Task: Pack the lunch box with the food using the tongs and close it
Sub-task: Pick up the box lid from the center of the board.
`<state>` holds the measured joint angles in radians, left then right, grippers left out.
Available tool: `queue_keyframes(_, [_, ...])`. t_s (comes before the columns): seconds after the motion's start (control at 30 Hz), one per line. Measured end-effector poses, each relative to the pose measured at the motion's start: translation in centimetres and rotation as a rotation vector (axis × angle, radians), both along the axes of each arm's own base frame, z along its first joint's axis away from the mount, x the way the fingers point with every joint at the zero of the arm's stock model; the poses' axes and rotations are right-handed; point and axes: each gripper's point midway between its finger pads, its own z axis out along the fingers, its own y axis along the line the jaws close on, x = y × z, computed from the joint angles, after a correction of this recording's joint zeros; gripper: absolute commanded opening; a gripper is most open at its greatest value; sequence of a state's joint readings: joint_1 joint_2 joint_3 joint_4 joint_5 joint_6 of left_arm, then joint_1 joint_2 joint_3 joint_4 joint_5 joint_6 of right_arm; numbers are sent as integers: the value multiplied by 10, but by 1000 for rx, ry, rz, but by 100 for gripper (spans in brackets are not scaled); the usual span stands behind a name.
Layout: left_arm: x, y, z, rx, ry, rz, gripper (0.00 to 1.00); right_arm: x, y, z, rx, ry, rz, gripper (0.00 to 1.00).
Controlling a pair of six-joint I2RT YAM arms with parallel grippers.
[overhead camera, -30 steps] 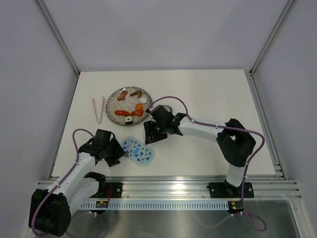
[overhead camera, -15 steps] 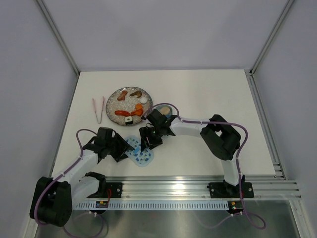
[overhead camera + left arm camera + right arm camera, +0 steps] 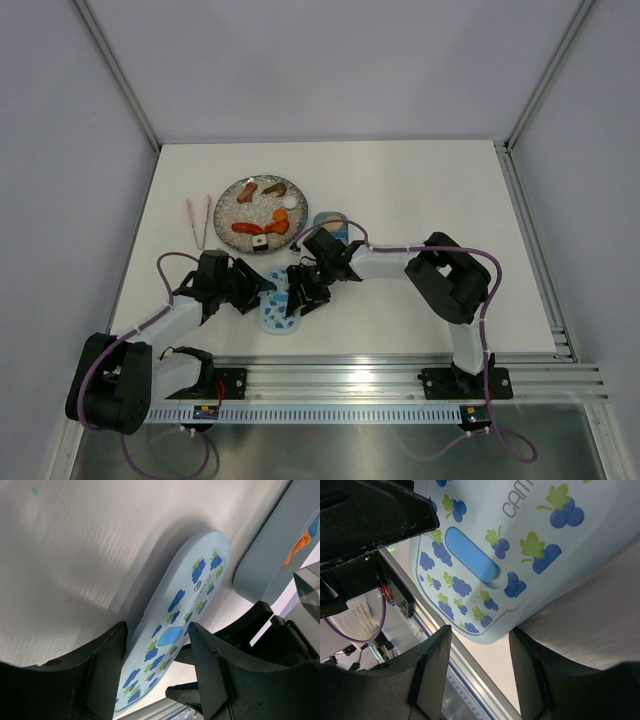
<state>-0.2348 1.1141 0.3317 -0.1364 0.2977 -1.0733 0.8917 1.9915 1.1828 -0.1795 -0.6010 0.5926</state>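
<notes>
The light-blue lid (image 3: 282, 312) with dark-blue flecks lies near the front of the table. My left gripper (image 3: 262, 289) reaches it from the left and my right gripper (image 3: 297, 290) from the right. In the left wrist view the lid (image 3: 172, 625) runs slanted between the open jaws of the left gripper (image 3: 156, 630). In the right wrist view the lid's end (image 3: 485, 555) sits at the tips of the open right gripper (image 3: 480, 630). The lunch box (image 3: 329, 221) stands behind the right arm, partly hidden. Food pieces (image 3: 262, 208) lie on the plate. The tongs (image 3: 198, 221) lie to its left.
The round grey speckled plate (image 3: 228, 206) sits at the back left, close to the lunch box. The aluminium rail (image 3: 340, 380) runs along the near edge in front of the lid. Both arms crowd the space around the lid.
Both grippers have closed in on the lid: the left moved right, the right swung down from beside the lunch box. The lid now looks narrower between them.
</notes>
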Motion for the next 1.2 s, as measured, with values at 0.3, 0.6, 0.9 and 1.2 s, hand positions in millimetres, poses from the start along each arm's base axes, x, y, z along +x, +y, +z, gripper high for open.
queue_keyframes(0.3, [5, -2, 3, -10, -66, -16, 54, 1, 1, -1, -14, 26, -41, 56])
queue_keyframes(0.6, [5, -10, 5, -30, -161, -133, 55, -1, -1, -2, -29, 43, -50, 57])
queue_keyframes(0.9, [-9, -16, 0, -31, -175, -264, 30, -7, -11, -3, -66, 48, -4, 56])
queue_keyframes(1.2, [-22, -19, 7, -60, -157, -301, 0, -2, -21, -4, -74, 56, 4, 55])
